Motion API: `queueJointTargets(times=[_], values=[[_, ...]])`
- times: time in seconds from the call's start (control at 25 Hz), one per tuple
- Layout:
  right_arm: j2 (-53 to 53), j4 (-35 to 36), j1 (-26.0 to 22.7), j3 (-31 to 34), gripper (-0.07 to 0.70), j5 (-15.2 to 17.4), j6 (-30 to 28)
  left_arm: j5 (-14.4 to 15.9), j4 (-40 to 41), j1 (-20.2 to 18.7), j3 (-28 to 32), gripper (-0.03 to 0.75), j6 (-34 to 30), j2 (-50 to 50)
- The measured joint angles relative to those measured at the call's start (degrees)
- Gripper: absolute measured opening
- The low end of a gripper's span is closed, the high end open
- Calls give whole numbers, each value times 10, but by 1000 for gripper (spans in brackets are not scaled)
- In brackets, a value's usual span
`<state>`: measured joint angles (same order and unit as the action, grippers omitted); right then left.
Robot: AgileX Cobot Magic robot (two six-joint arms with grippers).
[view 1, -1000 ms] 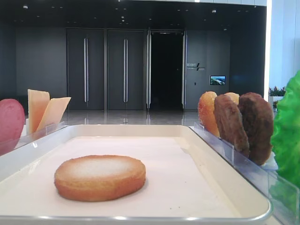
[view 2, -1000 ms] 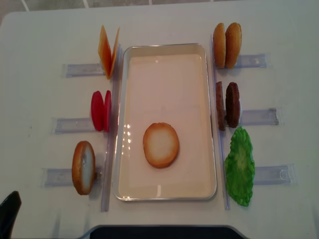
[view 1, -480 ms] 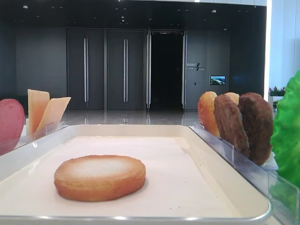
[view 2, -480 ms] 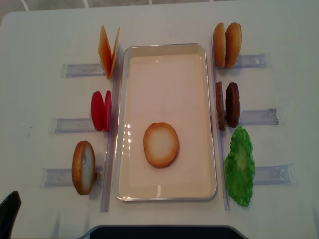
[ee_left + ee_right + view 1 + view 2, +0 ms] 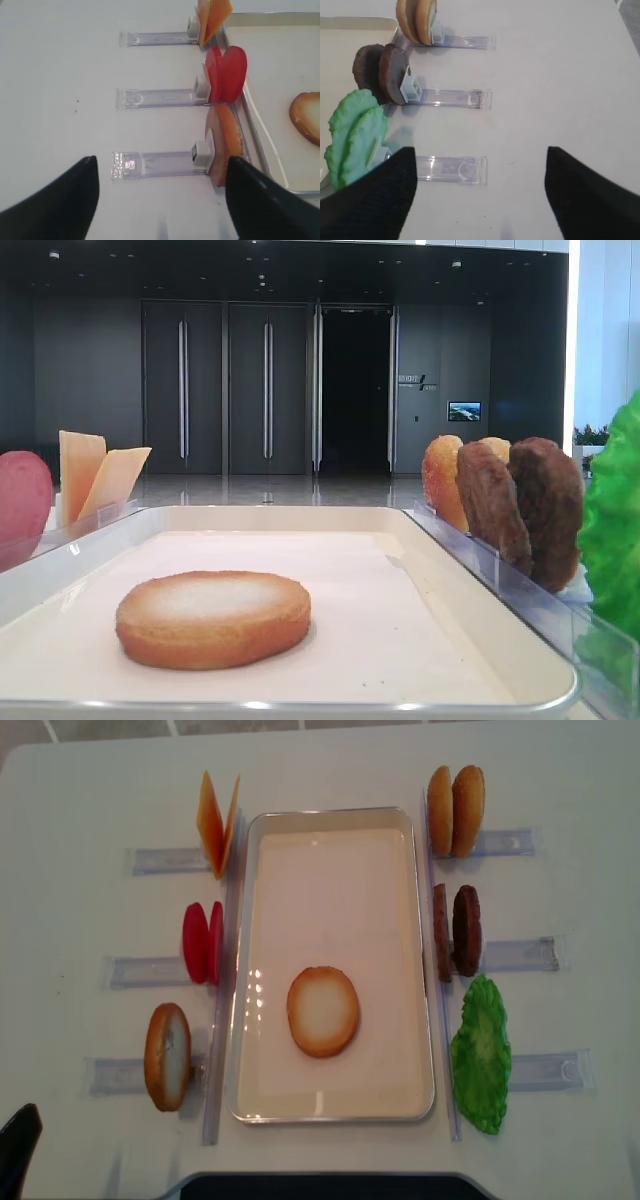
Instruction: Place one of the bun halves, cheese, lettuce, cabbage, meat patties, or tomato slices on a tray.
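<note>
One bun half [image 5: 323, 1011] [image 5: 213, 618] lies flat on the white tray [image 5: 340, 816], near its front. Left of the tray, a second bun half [image 5: 167, 1056] [image 5: 225, 145], tomato slices [image 5: 203, 942] [image 5: 227, 75] and cheese [image 5: 217, 822] [image 5: 212, 17] stand upright. On the right stand meat patties [image 5: 458, 930] [image 5: 382, 72] and lettuce [image 5: 480, 1055] [image 5: 355, 135]. No separate cabbage is in view. My left gripper [image 5: 161, 160] hovers open over the table left of the standing bun half. My right gripper [image 5: 480, 150] is open beside the lettuce. Both hold nothing.
Clear plastic racks [image 5: 520, 955] [image 5: 155, 97] [image 5: 450, 170] lie on both sides of the tray on the white table. Two glossy orange bun pieces [image 5: 455, 810] [image 5: 417, 17] stand at the back right. A dark edge [image 5: 320, 1185] runs along the table's front.
</note>
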<state>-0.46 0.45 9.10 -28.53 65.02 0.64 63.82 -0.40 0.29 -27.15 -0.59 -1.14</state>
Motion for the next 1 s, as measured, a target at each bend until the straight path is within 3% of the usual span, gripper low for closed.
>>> queueJointTargets(times=[1.0], values=[[0,0,0,0,535,0,0,0,0,0,0,591,0,0]])
